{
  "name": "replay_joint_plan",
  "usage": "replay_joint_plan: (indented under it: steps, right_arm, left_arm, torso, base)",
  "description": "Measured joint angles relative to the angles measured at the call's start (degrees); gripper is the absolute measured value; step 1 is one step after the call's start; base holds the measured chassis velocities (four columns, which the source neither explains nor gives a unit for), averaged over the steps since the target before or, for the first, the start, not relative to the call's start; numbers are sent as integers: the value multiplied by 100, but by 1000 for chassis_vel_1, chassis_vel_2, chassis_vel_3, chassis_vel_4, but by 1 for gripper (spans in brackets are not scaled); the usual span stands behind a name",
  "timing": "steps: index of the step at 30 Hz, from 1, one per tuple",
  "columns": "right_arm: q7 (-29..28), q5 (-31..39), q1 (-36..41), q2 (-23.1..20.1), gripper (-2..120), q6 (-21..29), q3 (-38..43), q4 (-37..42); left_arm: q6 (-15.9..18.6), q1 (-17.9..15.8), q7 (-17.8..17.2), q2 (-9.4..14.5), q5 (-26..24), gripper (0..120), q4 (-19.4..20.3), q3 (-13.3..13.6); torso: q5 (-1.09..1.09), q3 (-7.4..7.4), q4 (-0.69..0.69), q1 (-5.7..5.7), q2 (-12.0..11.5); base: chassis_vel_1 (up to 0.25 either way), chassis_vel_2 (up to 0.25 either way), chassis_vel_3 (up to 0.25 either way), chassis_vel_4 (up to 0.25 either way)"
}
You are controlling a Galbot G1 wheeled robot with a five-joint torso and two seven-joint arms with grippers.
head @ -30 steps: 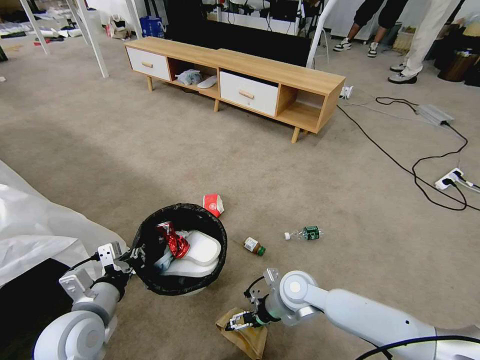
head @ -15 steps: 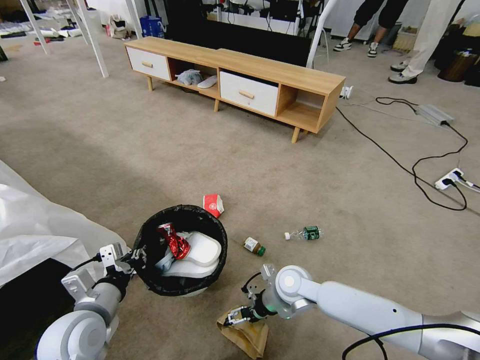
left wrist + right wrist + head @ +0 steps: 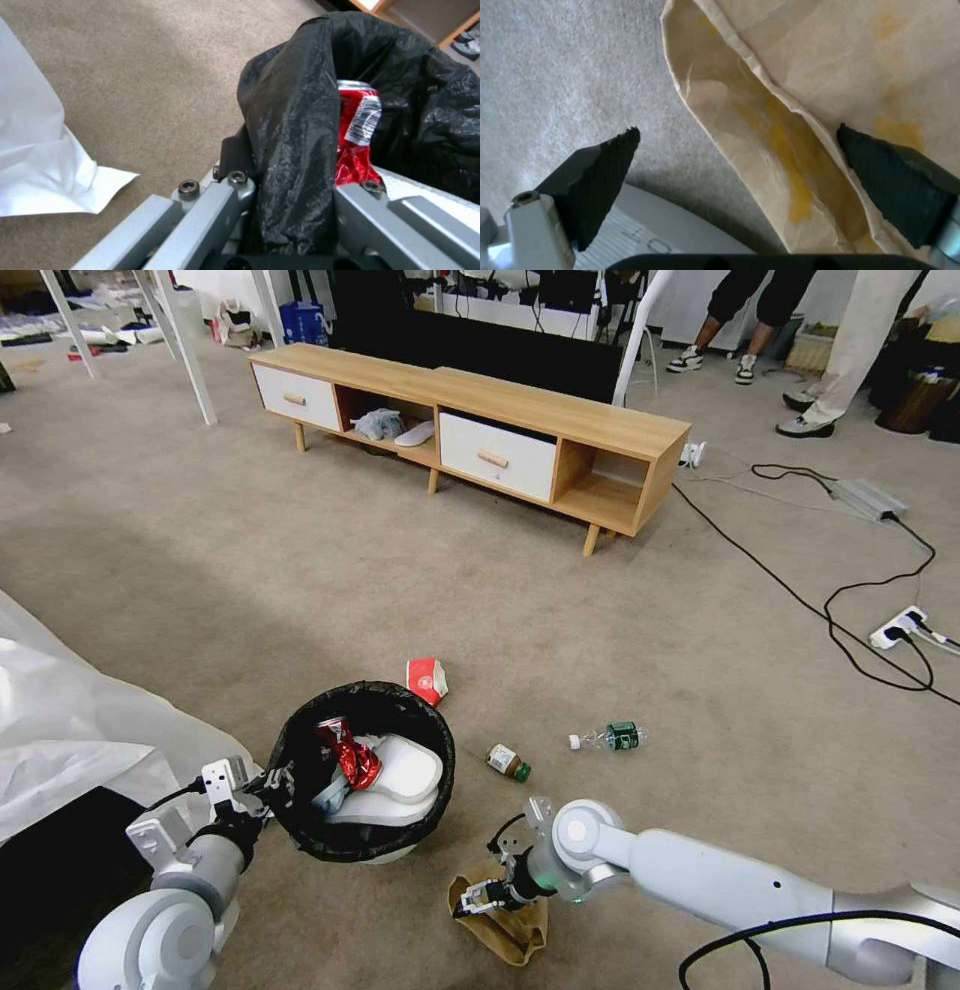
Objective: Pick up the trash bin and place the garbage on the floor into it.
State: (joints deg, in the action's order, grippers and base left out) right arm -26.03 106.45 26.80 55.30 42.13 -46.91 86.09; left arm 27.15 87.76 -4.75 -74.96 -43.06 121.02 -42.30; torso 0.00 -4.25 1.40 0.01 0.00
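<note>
Left wrist: crushed red can (image 3: 356,131), barcode label; writing unreadable.

No legible text in any view. Crushed red can (image 3: 356,123) inside the trash bin (image 3: 300,123) carries a white panel with a barcode; bars visible, digits unreadable. Red-white packet (image 3: 427,678) on the floor (image 3: 300,570) shows a red mark, not decipherable. Clear bottle (image 3: 610,737) has a green label, its print too small to read. Brown jar (image 3: 508,762) label likewise unreadable.
</note>
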Motion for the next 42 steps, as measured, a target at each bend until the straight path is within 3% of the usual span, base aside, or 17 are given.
replay_joint_plan:
  steps: [29,38,40,42]
  right_arm:
    - [374,-503,-85,-170,100,0,-27,-232]
    - [452,-631,-97,-169,69,0,-25,-265]
    - [473,-673,-100,-170,58,0,-25,-281]
    - [474,-680,-100,-170,56,0,-25,-286]
  left_arm:
    - [-38,-37,51,-55,111,0,-144,102]
    - [-49,-14,67,-78,143,0,-152,101]
    - [-60,-5,74,-84,151,0,-153,98]
    - [-60,-4,75,-84,151,0,-153,98]
  torso:
    - [0,0,0,0,0]
    - [0,0,0,0,0]
    - [0,0,0,0,0]
    - [0,0,0,0,0]
  base:
    - [0,0,0,0]
    - [0,0,0,0]
    - [0,0,0,0]
    - [0,0,0,0]
